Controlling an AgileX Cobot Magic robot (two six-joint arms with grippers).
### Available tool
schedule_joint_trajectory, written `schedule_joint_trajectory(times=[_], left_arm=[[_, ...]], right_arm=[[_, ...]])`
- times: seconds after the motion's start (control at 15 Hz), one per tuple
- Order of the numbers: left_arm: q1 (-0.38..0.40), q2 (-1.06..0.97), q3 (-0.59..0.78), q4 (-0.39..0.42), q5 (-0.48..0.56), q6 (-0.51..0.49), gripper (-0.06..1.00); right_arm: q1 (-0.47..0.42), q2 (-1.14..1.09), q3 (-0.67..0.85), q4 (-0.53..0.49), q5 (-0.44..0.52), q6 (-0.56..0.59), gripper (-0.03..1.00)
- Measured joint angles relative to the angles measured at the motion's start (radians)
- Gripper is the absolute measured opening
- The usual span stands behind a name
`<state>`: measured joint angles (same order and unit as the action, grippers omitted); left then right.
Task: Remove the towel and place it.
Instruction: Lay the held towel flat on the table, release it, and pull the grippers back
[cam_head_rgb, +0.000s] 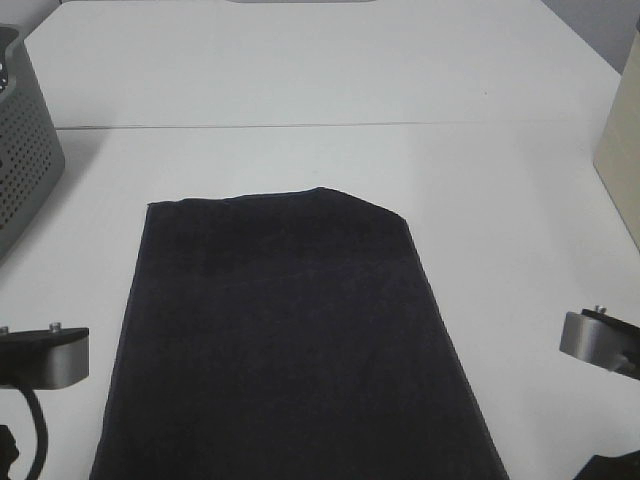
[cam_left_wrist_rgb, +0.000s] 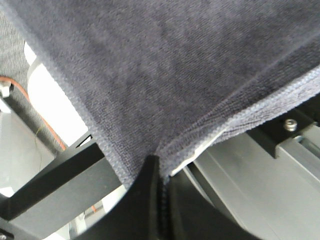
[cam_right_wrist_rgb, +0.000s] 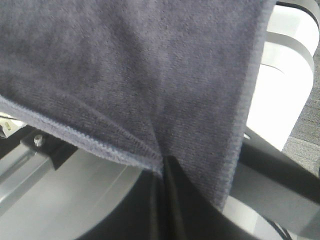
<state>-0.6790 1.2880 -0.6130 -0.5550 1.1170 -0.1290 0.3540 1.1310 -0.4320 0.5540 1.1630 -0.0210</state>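
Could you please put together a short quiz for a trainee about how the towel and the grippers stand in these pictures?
1. True or false: the towel lies inside the grey basket.
2. What is the left gripper shut on? A: nothing. B: the towel's edge. C: the basket's rim.
3. Fill in: in the high view, the basket stands at the table's ____ edge.
Key: 1 false, it lies spread on the table; 2 B, and the right gripper pinches it too; 3 left.
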Motion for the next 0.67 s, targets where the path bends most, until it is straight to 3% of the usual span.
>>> schedule_joint_trajectory(times=[0.27, 0.67], left_arm=[[0.000, 0.143, 0.000, 0.010, -0.007, 0.020, 0.00], [0.000, 0.398, -0.049, -0.050, -0.034, 0.179, 0.00]], right_arm=[[0.000, 0.188, 0.000, 0.037, -0.083, -0.084, 0.01], [-0.006, 0.470, 0.004, 0.050, -0.170, -0.202, 0.01]])
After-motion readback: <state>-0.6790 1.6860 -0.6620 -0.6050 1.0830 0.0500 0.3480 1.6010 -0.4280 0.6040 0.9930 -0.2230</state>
